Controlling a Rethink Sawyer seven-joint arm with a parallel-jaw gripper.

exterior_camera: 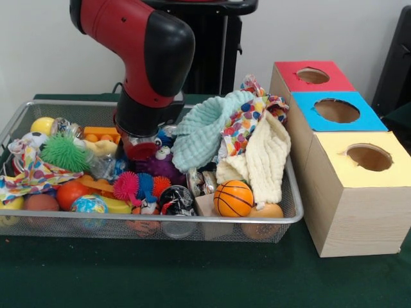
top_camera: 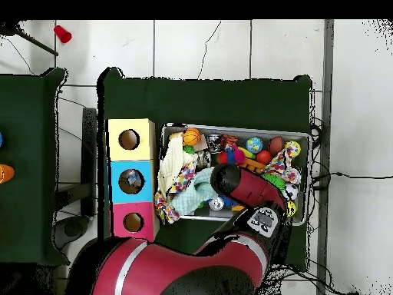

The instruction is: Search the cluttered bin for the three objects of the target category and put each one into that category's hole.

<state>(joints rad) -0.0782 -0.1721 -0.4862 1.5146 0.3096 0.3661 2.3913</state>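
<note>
A dark green tabletop (exterior_camera: 192,276) carries a wide wire-mesh bin (exterior_camera: 212,221) heaped with toys and cloths. Just beside the bin, three pale wooden boxes stand touching in a row: yellow-topped box (exterior_camera: 359,199) nearest the camera, blue-topped box (exterior_camera: 302,131) in the middle, red-topped box (exterior_camera: 277,80) farthest, each with a round hole.

Bulky red arm (exterior_camera: 138,45) with rounded black joint caps.
</note>
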